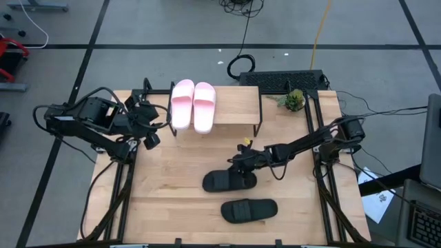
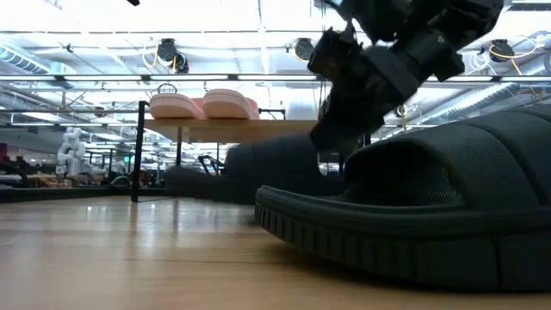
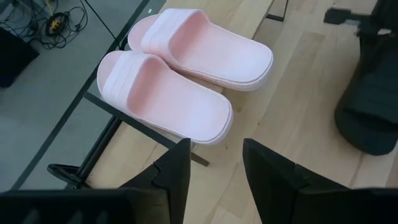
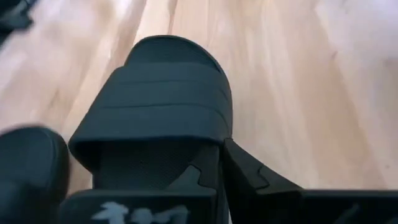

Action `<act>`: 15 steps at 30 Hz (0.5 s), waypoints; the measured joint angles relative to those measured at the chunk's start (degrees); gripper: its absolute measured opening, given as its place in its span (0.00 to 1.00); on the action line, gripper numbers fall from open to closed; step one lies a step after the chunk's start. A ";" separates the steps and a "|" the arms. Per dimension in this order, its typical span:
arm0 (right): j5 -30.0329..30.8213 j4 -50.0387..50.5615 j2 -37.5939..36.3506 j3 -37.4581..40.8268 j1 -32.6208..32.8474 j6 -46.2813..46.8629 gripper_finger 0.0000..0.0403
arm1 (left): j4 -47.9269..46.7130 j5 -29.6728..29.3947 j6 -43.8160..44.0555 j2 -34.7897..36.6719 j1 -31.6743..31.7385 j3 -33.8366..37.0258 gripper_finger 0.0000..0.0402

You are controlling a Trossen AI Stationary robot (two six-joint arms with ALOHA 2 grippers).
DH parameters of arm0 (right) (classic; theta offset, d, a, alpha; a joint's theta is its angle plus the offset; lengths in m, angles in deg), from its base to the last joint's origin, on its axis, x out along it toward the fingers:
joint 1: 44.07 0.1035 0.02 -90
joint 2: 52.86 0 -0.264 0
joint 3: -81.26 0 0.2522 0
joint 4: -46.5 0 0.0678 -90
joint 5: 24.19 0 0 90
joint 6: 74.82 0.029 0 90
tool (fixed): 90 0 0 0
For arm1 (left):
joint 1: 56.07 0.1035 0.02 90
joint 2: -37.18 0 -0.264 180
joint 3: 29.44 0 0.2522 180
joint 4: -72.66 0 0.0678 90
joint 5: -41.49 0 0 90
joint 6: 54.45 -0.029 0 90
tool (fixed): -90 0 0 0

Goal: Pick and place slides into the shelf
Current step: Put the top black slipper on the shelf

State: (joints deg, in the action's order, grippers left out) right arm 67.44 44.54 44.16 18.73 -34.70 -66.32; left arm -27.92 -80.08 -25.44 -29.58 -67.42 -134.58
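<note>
The pale pink pair [image 1: 193,105] [image 3: 186,81] lies side by side on the left half of the shelf [image 1: 238,103] [image 2: 250,129]. Of two black slides, one is held up over the middle [image 1: 229,180] [image 4: 161,99] of the tabletop and one lies nearer the near edge [image 1: 249,210] [image 2: 430,224]. My right gripper [image 1: 241,162] [image 4: 221,158] is at the middle black slide, behind its strap, shut on it. My left gripper [image 1: 148,131] [image 3: 214,180] hovers open by the shelf's left end, facing the pink pair and touching nothing. My right gripper pinches the middle black slide by its far side rim [image 4: 227,134], just behind the strap toward the heel. One finger [image 4: 199,177] is inside on the footbed and the other [image 4: 255,177] is outside the wall. The fingers come slanting down from the table's right. The slide is up off the table.
The right half of the shelf top [image 1: 241,100] is bare wood. A small green plant [image 1: 294,100] and a black mat [image 1: 286,79] sit at the table's far right. Bare tabletop [image 1: 172,186] stretches left of the black slides.
</note>
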 joint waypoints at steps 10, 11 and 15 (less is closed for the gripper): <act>3.68 5.40 -14.09 -0.01 -0.40 3.41 0.00 | -0.17 -2.11 -0.39 0.01 0.00 0.00 0.37; 4.85 6.23 -15.74 -0.27 -0.40 4.14 0.00 | -0.17 -2.57 -0.43 0.02 0.00 0.00 0.37; 10.21 10.95 -21.57 -2.55 -0.40 6.31 0.00 | -0.12 -4.02 -0.45 0.02 0.02 0.00 0.37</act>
State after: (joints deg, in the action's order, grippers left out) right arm 77.66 55.49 22.59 16.18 -35.10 -60.01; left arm -28.04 -84.10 -25.89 -29.56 -67.40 -134.58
